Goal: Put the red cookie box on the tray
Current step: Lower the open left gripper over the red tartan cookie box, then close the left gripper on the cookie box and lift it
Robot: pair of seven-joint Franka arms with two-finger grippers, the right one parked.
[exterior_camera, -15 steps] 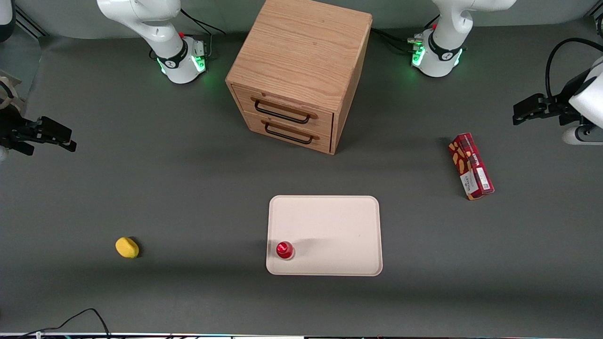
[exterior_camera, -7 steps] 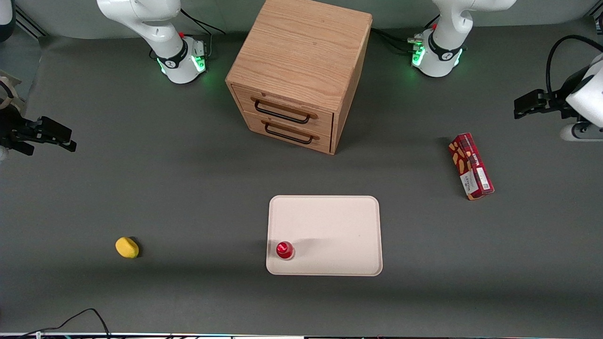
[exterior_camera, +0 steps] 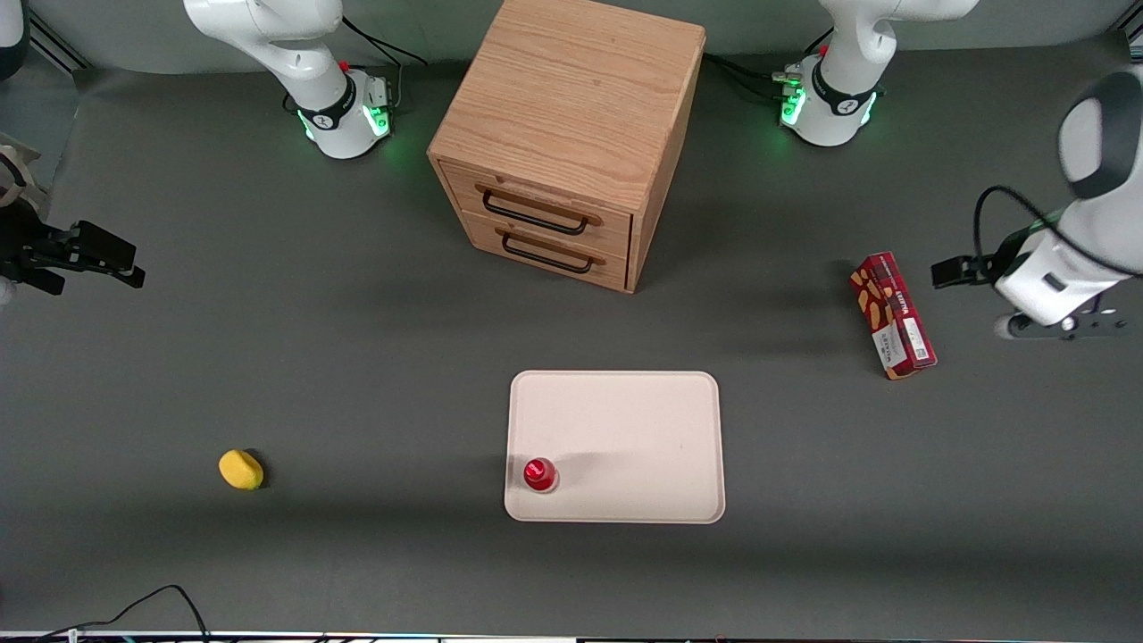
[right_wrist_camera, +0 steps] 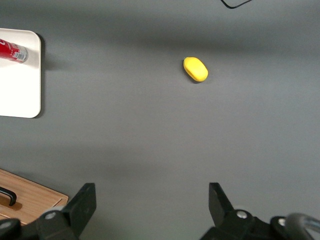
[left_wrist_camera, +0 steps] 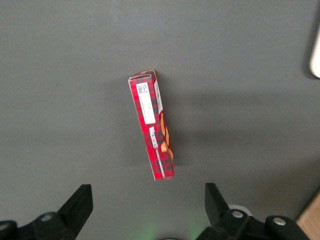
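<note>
- The left arm's gripper (left_wrist_camera: pixel 147 210) is seen spread wide, its two dark fingers (left_wrist_camera: pixel 77 205) well apart, and nothing is held or touched by it.
- It is held above the table near the working arm's end, with the red cookie box (left_wrist_camera: pixel 151 131) lying on the table below it, framed between the fingers in the wrist view but clear of both.
- In the front view the gripper (exterior_camera: pixel 951 271) is placed just beside the red cookie box (exterior_camera: pixel 893 314) and slightly farther from the camera than the box's middle.
- The box is found flat on the dark grey table (exterior_camera: pixel 357 357), well apart from the tray (exterior_camera: pixel 625 420), which is nearer the front camera and in front of the wooden drawer cabinet (exterior_camera: pixel 567 143).
- On the tray, at one of its corners nearest the camera, a small red can (exterior_camera: pixel 539 473) is seen; a yellow object (exterior_camera: pixel 241 469) is lying toward the parked arm's end of the table.
- Both cabinet drawers are shown closed, their black handles (exterior_camera: pixel 534 214) facing the tray.
- A white barcode label on the box's upper face is made out in the left wrist view.
- The small red item (right_wrist_camera: pixel 12 51) is shown by the right wrist view to be a can standing upright; the front view gives only a round red end.
</note>
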